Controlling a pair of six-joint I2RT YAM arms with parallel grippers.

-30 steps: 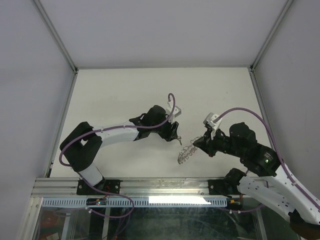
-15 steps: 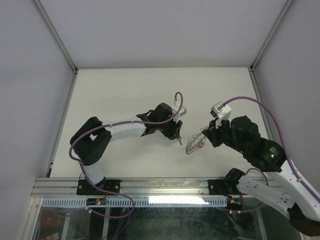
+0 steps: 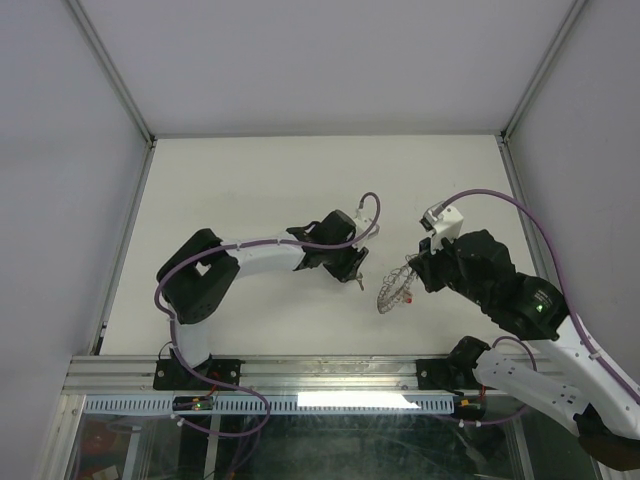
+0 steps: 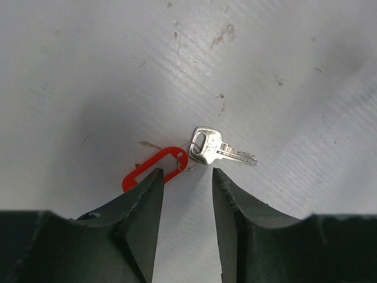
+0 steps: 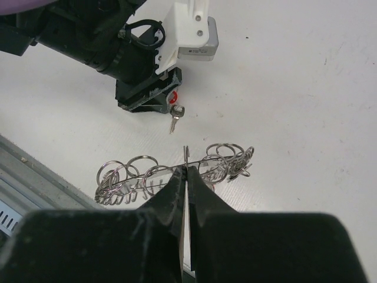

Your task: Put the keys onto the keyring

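The small silver key (image 4: 215, 150) with its red oval tag (image 4: 154, 171) lies flat on the white table. My left gripper (image 4: 185, 177) is open just above it, the left fingertip (image 4: 150, 180) overlapping the tag's edge. In the top view the key (image 3: 359, 283) lies just below the left gripper (image 3: 352, 268). My right gripper (image 5: 187, 168) is shut on the thin wire of the keyring (image 5: 147, 171), which is strung with several silver rings and held off the table. The keyring (image 3: 395, 287) hangs just right of the key, at the right gripper (image 3: 415, 272).
The left gripper's black body and white camera mount (image 5: 191, 35) fill the upper left of the right wrist view. The metal rail of the table's near edge (image 3: 320, 372) runs below both arms. Grey walls (image 3: 330, 60) enclose the white table.
The right gripper has lifted the keyring and carried it up and to the right, turning it more face-on. The left gripper has lowered toward the red-tagged key, which has not moved.
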